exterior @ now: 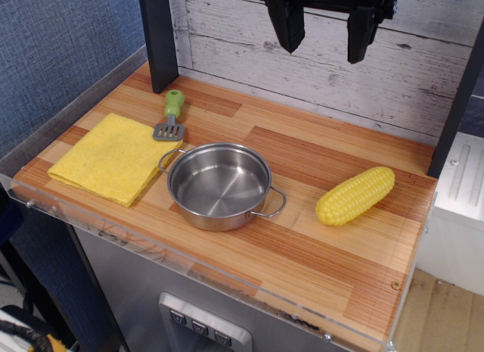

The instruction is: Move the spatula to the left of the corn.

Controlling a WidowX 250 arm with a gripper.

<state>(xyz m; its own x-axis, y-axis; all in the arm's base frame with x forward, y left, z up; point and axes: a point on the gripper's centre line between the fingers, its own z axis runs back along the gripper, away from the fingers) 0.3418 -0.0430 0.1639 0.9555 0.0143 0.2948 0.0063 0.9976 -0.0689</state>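
The spatula (pixel 171 116), with a light-green handle and grey slotted blade, lies on the wooden table (pixel 318 261) at the back left, its blade by the yellow cloth and just behind the pot. The yellow corn (pixel 355 195) lies at the right side of the table, tilted. My gripper (pixel 324 40) hangs high above the back of the table in front of the plank wall, its two black fingers apart and empty. It is well above and between the spatula and the corn, touching neither.
A steel pot (pixel 219 185) with two handles stands mid-table between spatula and corn. A folded yellow cloth (pixel 113 157) lies at the left. A black post (pixel 157 38) stands at the back left, another (pixel 457 102) at the right. A clear rim edges the table.
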